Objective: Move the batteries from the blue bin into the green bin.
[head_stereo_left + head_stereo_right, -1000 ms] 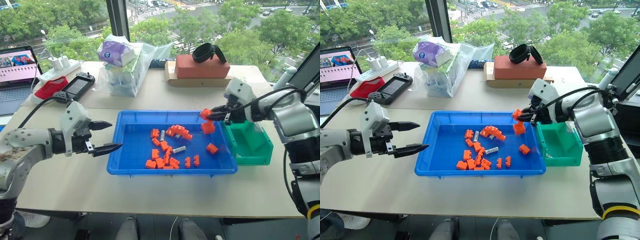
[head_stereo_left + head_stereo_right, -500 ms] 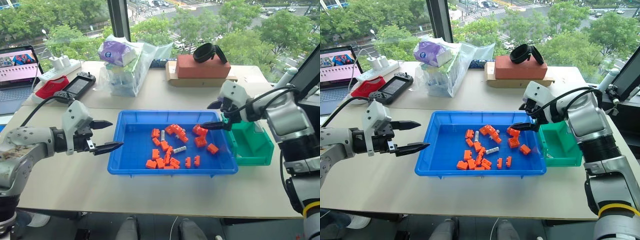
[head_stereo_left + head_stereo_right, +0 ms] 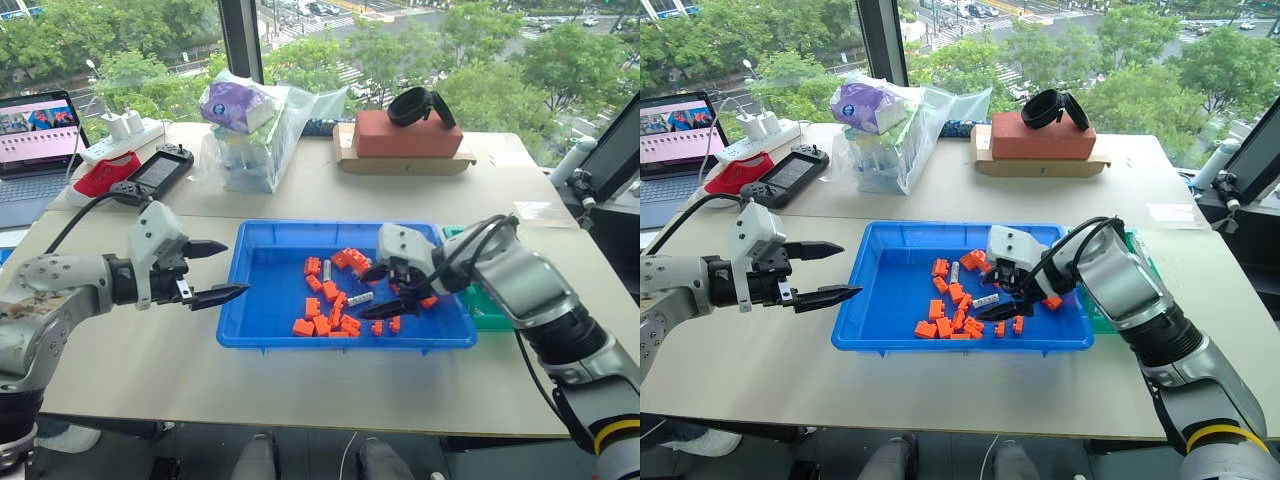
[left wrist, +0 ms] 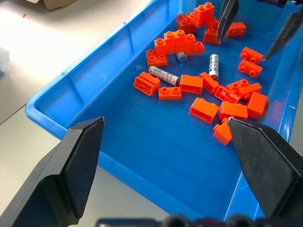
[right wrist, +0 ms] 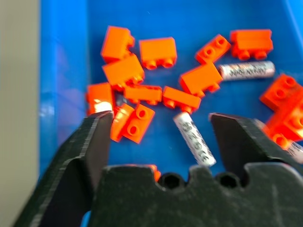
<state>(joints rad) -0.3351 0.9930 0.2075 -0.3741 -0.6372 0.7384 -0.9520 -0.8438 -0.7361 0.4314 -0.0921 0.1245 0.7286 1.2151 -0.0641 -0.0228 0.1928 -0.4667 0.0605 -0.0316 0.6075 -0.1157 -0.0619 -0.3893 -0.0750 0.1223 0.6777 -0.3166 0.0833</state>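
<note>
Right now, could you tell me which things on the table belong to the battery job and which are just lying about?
Job: batteries, blue bin, green bin, right pincer open over the batteries.

Lying about: orange blocks, laptop, game controller, plastic bag, brick, power strip.

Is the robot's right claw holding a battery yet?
No, the right gripper hangs open over the blue bin, with a battery lying loose between its fingers.
</note>
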